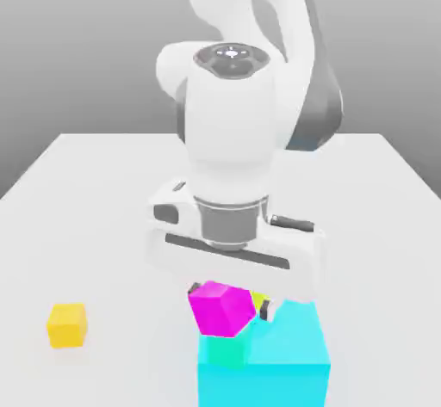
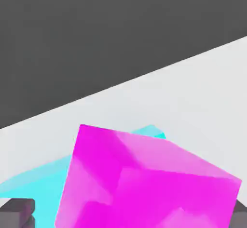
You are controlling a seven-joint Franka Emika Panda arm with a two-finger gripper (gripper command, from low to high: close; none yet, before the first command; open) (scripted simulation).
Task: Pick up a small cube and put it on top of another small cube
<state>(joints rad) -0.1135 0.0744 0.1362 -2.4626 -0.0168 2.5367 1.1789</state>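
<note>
My gripper [image 1: 231,304] is open around the small magenta cube [image 1: 220,309], which sits tilted between the two fingers. It is over the near corner of the big cyan block [image 1: 284,366], on the exterior view's left side of that block; whether cube and block touch I cannot tell. In the hand view the magenta cube [image 2: 144,183] looms close, with a dark finger [image 2: 17,211] beside it and the cyan block [image 2: 38,183] behind it.
A small orange-yellow cube [image 1: 66,324] rests on the white table [image 1: 95,216] towards the exterior view's left, well apart from the arm. A sliver of lime green [image 1: 258,299] peeks out behind the magenta cube; what it belongs to I cannot tell.
</note>
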